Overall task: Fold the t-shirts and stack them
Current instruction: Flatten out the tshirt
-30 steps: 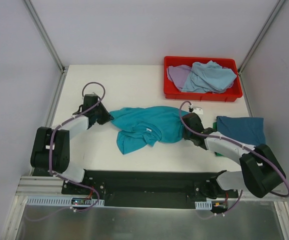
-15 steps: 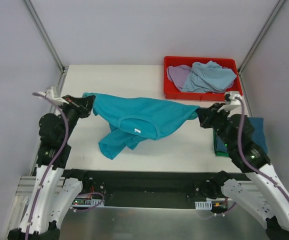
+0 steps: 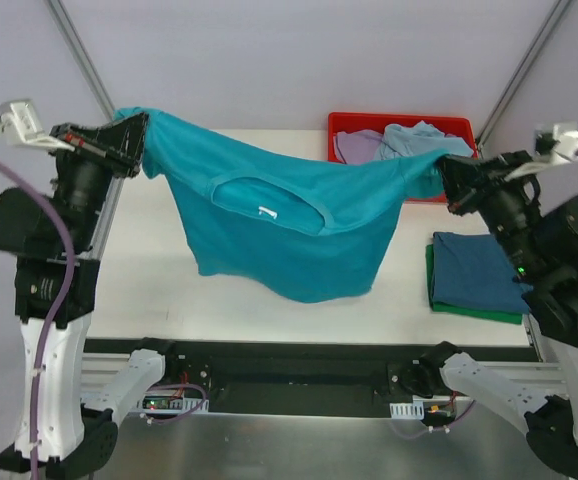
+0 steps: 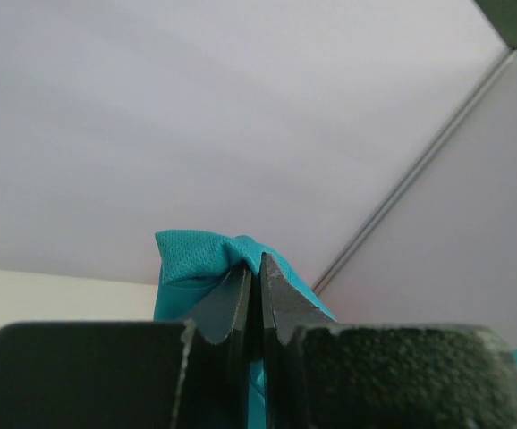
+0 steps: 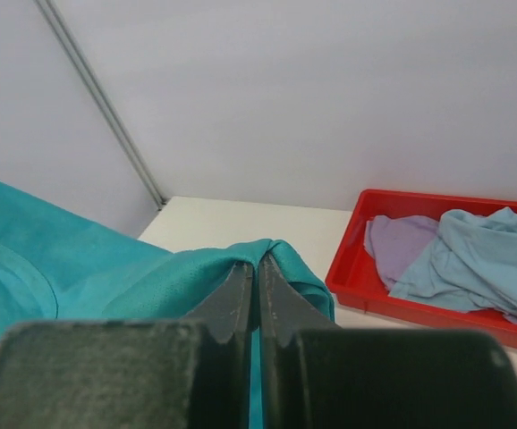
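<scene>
A teal t-shirt (image 3: pixel 289 225) hangs spread in the air between both arms, collar and white tag facing up, its hem dangling just above the table. My left gripper (image 3: pixel 141 132) is shut on its left shoulder corner (image 4: pixel 200 259), high at the far left. My right gripper (image 3: pixel 443 170) is shut on its right shoulder corner (image 5: pixel 276 259), high at the right. A folded dark blue t-shirt (image 3: pixel 479 268) lies on a folded green one (image 3: pixel 469 308) at the table's right edge.
A red bin (image 3: pixel 344 128) at the back right holds a lilac shirt (image 5: pixel 397 246) and a light blue shirt (image 5: pixel 478 259). The white table (image 3: pixel 149 290) lies below, with grey walls and metal posts around it.
Both arms have risen steeply and moved apart. The teal shirt has gone from a crumpled heap on the table to hanging stretched out in the air.
</scene>
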Controlling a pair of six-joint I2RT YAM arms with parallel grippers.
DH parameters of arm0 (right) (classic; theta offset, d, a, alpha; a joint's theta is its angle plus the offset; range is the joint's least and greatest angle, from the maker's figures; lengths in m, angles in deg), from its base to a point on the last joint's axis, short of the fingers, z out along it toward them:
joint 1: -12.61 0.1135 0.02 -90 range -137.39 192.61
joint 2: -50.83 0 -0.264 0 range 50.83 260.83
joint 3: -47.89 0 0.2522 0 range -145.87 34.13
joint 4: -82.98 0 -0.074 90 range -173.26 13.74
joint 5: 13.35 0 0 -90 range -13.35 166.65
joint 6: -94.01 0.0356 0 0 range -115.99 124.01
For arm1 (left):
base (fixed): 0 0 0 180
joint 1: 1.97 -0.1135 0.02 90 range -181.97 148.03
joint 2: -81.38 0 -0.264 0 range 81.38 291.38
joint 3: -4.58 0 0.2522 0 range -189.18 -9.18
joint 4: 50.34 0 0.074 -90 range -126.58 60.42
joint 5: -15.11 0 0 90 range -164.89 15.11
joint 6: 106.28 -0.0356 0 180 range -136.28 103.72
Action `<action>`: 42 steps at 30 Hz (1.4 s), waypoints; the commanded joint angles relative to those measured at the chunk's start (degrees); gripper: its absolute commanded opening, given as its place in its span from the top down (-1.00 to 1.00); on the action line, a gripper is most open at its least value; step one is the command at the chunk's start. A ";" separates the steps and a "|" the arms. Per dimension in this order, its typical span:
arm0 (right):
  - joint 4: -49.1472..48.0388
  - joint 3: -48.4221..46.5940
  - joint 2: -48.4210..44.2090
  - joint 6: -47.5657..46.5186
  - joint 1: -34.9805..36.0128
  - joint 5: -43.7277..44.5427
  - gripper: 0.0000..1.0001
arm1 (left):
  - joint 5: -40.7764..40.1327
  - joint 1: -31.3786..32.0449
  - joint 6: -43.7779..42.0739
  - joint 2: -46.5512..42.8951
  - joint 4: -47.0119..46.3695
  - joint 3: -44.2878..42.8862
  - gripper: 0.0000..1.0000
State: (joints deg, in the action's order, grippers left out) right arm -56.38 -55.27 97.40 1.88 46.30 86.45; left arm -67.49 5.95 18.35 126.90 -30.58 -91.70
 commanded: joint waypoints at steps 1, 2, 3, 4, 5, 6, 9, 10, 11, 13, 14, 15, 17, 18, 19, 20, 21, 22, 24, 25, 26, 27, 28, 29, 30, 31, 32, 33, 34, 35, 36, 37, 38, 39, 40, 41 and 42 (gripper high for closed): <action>2.66 -5.33 10.98 -4.90 -0.20 4.00 0.99 | -5.20 0.34 -5.97 10.36 4.19 -6.50 1.00; 2.31 -6.91 13.53 -5.16 -0.64 3.39 0.99 | -5.55 0.25 -7.02 12.64 4.46 -8.17 1.00; 1.96 -8.40 16.34 -5.16 -1.17 2.25 0.99 | -5.99 0.25 -8.08 15.02 4.63 -10.18 1.00; 1.35 -11.03 18.89 -5.16 -2.13 0.59 0.99 | -6.34 0.08 -9.31 17.56 5.33 -12.47 1.00; 0.38 -13.32 22.04 -4.90 -3.27 -2.04 0.99 | -6.69 -0.27 -11.06 20.55 5.95 -15.62 1.00; -0.76 -15.77 24.69 -4.81 -3.98 -4.42 0.99 | -7.13 -0.80 -12.21 22.93 7.26 -19.39 1.00; -2.18 -25.17 35.49 -4.73 -4.95 -8.47 0.99 | -6.34 -3.00 -15.29 30.57 12.00 -31.17 1.00; -2.09 -29.55 38.66 -4.81 -4.78 -9.18 0.99 | -6.52 -3.61 -15.82 33.29 13.32 -35.39 1.00; -2.00 -33.95 41.12 -4.64 -4.95 -11.62 0.99 | -5.65 -4.23 -16.43 34.71 14.73 -40.30 1.00; -1.56 -40.73 45.35 -3.68 -5.13 -13.05 0.99 | -4.59 -5.02 -17.14 36.74 16.32 -45.86 1.00; -1.39 -42.94 46.32 -3.06 -5.22 -13.66 0.99 | -4.41 -5.28 -17.40 36.84 16.67 -47.45 1.00; -1.12 -44.52 46.94 -2.53 -5.30 -14.71 0.99 | -4.93 -5.37 -17.58 36.31 16.85 -48.08 1.00; -1.56 -43.67 46.08 -2.00 -5.30 -16.21 0.99 | -6.43 -5.55 -17.67 34.04 16.85 -46.51 1.00; -1.82 -41.66 45.03 -1.91 -5.30 -16.74 0.99 | -7.04 -5.64 -17.50 32.20 16.85 -44.15 1.00; -2.17 -38.85 43.62 -2.00 -5.48 -17.09 0.99 | -7.05 -5.55 -16.97 30.44 16.85 -40.82 1.00; -3.13 -33.08 41.70 -2.00 -5.65 -17.27 0.99 | -7.05 -5.64 -16.10 27.81 16.76 -36.87 1.00; -4.71 -26.94 38.54 -2.09 -5.92 -17.45 0.99 | -6.87 -5.64 -14.87 23.61 16.76 -31.09 1.00; -7.42 -20.87 36.42 -2.00 -6.18 -17.71 0.99 | -6.52 -5.55 -13.46 21.56 16.68 -25.20 1.00; -11.21 -7.86 32.29 -0.95 -7.06 -19.02 0.99 | -7.04 -5.64 -7.77 13.06 15.54 -9.15 1.00; -12.19 -3.10 31.23 -0.16 -7.93 -20.08 0.99 | -9.22 -5.64 -4.61 9.02 14.05 -1.67 1.00; -12.72 1.90 30.35 0.63 -8.90 -21.13 0.99 | -10.38 -5.55 -0.22 5.93 13.78 6.76 1.00; -13.07 5.87 29.56 1.94 -9.43 -20.79 0.99 | -10.47 -5.55 3.74 2.42 13.60 16.50 1.00; -13.42 10.61 28.59 1.96 -9.78 -20.18 0.99 | -9.43 -5.64 7.69 -0.92 13.34 22.78 1.00; -14.12 15.01 27.80 2.04 -10.22 -19.56 0.99 | -7.77 -5.64 10.43 -3.48 13.08 29.63 1.00; -14.48 18.44 27.18 2.04 -10.49 -18.51 0.99 | -6.18 -5.55 13.50 -6.46 12.90 35.09 1.00; -14.74 22.05 26.48 3.61 -10.92 -17.02 0.99 | -4.78 -5.64 16.32 -8.84 12.64 41.06 1.00; -14.74 24.52 26.21 3.63 -11.36 -16.49 0.99 | -3.98 -5.46 17.82 -11.22 12.63 46.00 1.00; -14.14 26.80 26.12 3.89 -11.89 -16.13 0.99 | -3.54 -5.55 18.88 -13.33 12.63 49.87 1.00; -12.48 28.92 26.12 4.24 -12.50 -16.04 0.99 | -3.01 -5.46 20.46 -15.00 12.72 54.00 1.00; -11.50 30.24 26.21 3.81 -12.86 -15.87 0.99 | -1.44 -5.46 22.22 -16.59 12.63 57.44 1.00; -10.54 31.65 26.21 3.71 -13.21 -14.13 0.99 | 1.10 -5.55 24.15 -17.73 12.37 60.95 1.00; -9.66 32.97 26.12 4.41 -13.47 -12.02 0.99 | 3.48 -5.46 24.69 -18.35 12.11 63.60 1.00; -9.21 33.94 26.03 4.68 -13.74 -10.17 0.99 | 5.59 -5.46 24.26 -18.71 12.19 65.19 1.00; -8.95 35.16 25.94 5.46 -14.26 -7.72 0.99 | 7.87 -5.55 23.47 -18.80 12.28 66.77 1.00; -8.42 35.96 26.12 5.99 -14.70 -6.56 0.99 | 9.72 -5.55 23.20 -18.97 12.28 68.18 1.00; -7.72 36.49 26.47 6.17 -15.32 -5.94 0.97 | 11.22 -5.38 22.85 -18.97 12.28 69.76 1.00; -6.76 36.67 26.91 6.26 -15.76 -5.67 0.96 | 11.41 -5.37 22.41 -18.80 12.37 71.08 1.00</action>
State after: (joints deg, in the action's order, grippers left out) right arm -64.27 -19.51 125.68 5.90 32.38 74.73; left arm -64.24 0.57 38.63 108.65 -14.78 -24.25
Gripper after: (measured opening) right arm 0.016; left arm 0.009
